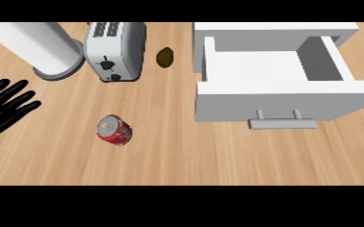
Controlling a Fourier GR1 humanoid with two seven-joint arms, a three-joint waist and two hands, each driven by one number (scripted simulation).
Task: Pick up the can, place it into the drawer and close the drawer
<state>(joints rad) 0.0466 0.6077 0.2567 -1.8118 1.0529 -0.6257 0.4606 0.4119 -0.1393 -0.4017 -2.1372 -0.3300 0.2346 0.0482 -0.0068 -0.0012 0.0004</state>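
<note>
A red can [115, 130] with a silver top stands on the wooden counter, left of the middle. The white drawer [274, 102] is pulled open at the right, its inside bare and its grey handle [282, 123] facing the front. My left hand [14, 104] shows at the left edge, open with fingers pointing forward and to the right, well to the left of the can. My right hand is out of sight.
A silver toaster [114, 50] stands at the back left, next to a white paper-towel roll [41, 48] on a grey base. A small brown-green fruit [165, 56] lies between the toaster and the drawer unit.
</note>
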